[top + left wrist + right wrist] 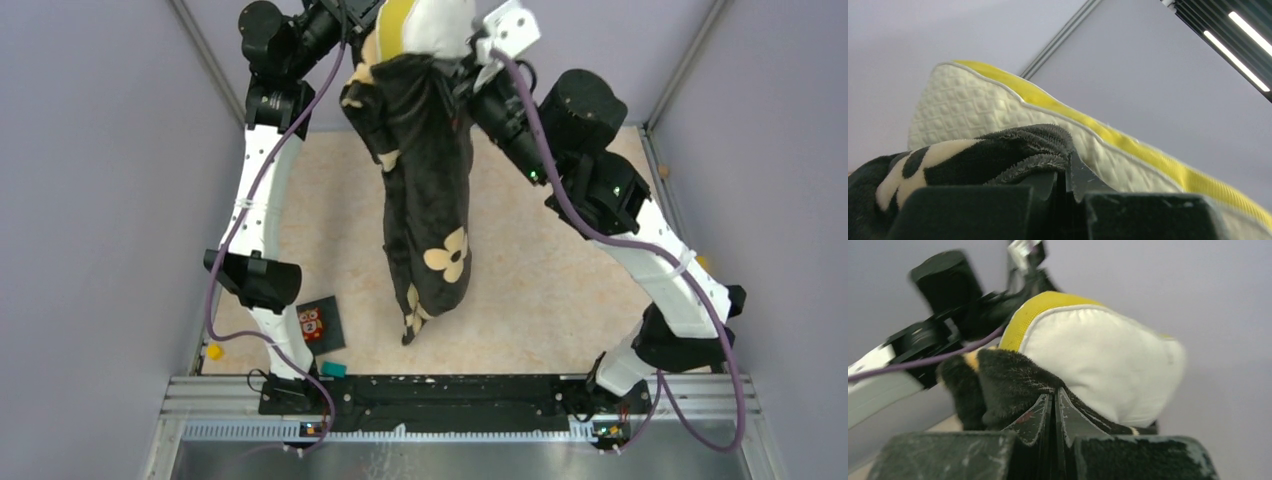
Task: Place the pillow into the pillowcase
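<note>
The black pillowcase [425, 190] with cream flowers hangs high over the table, its lower end near the mat. The white pillow [430, 25] with a yellow band sticks out of its upper mouth. My left gripper [1066, 172] is shut on the pillowcase's rim [1013, 150] at the upper left, with the quilted pillow [973, 107] just behind. My right gripper [1054, 402] is shut on the opposite rim [1008, 385] at the upper right, with the pillow [1098, 355] bulging above it. Both grippers hold the case up.
A small dark owl-picture card [320, 325] lies on the tan mat [560, 260] near the left arm's base. A yellow piece [214, 352] and a teal piece [333, 369] lie by the front edge. Grey walls enclose the table.
</note>
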Motion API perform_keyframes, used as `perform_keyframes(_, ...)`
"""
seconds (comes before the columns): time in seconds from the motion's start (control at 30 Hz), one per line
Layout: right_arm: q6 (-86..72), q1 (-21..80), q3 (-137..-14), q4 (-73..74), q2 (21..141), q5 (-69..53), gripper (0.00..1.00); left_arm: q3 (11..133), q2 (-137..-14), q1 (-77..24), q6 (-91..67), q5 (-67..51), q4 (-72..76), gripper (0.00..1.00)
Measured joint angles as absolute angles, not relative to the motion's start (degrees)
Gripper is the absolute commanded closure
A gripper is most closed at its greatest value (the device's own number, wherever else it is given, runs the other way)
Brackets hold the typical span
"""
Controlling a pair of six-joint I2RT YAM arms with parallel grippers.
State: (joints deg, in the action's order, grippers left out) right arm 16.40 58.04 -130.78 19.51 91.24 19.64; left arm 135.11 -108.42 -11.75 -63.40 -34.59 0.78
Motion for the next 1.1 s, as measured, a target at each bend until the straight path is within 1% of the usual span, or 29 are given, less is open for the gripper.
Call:
perform_keyframes(0.03, 15.5, 59.2, -127.9, 20.0, 90.0, 17.4, 0.97, 134.7, -108.4, -11.7, -63.5, -35.3, 1.6, 1.0)
perform_keyframes(0.1, 14.3, 60.4, -123.2, 21.4, 88.1, 12.6, 0.77, 130.7, -107.2, -11.6, -63.7, -36.7, 5.1, 1.0)
perform_keyframes(0.13, 13.6, 60.6, -120.3, 22.7, 87.1, 9.5, 0.63, 126.9, -105.8, -11.5, -63.7, -37.3, 6.6, 1.0)
perform_keyframes(0.17, 13.1, 60.6, -118.3, 24.1, 86.6, 6.9, 0.51, 121.4, -103.7, -11.4, -63.5, -38.2, 7.8, 1.0)
perform_keyframes(0.2, 12.5, 60.6, -116.6, 25.6, 86.4, 4.3, 0.44, 119.9, -103.1, -11.4, -63.5, -38.5, 7.7, 1.0)
perform_keyframes(0.23, 12.1, 60.6, -115.5, 27.0, 86.4, 2.4, 0.39, 116.0, -101.8, -11.1, -63.0, -39.0, 8.9, 1.0)
perform_keyframes(0.3, 11.3, 60.6, -114.0, 29.8, 86.4, -0.3, 0.35, 108.9, -99.3, -10.8, -62.8, -40.6, 9.6, 1.0)
perform_keyframes(0.4, 9.8, 59.3, -113.9, 32.2, 86.2, -3.0, 0.34, 103.7, -97.4, -9.5, -62.7, -42.0, 11.3, 1.0)
perform_keyframes(0.47, 7.3, 56.0, -114.6, 33.3, 85.8, -5.5, 0.34, 101.5, -96.1, -7.9, -62.7, -42.6, 12.5, 1.0)
perform_keyframes(0.53, 4.4, 50.8, -116.0, 33.9, 85.6, -6.6, 0.36, 100.6, -95.2, -6.6, -63.1, -43.0, 13.5, 1.0)
perform_keyframes(0.67, -4.0, 35.5, -118.6, 34.2, 85.6, -6.3, 0.36, 100.6, -94.9, -4.9, -63.9, -44.0, 15.6, 1.0)
perform_keyframes(0.8, -13.6, 21.4, -120.6, 35.9, 87.0, -7.8, 0.48, 100.7, -94.9, -4.6, -64.9, -44.8, 16.3, 1.0)
perform_keyframes(0.87, -17.3, 17.3, -124.8, 37.1, 90.6, -9.6, 0.51, 101.1, -94.9, -4.6, -65.1, -45.3, 16.4, 1.0)
perform_keyframes(0.97, -21.3, 15.5, -129.7, 37.4, 97.4, -13.5, 0.5, 101.5, -94.9, -4.6, -65.5, -45.7, 16.4, 1.0)
perform_keyframes(1.1, -26.2, 16.1, -124.9, 36.0, 102.2, -18.8, 0.5, 101.6, -94.9, -4.6, -65.7, -46.2, 16.4, 1.0)
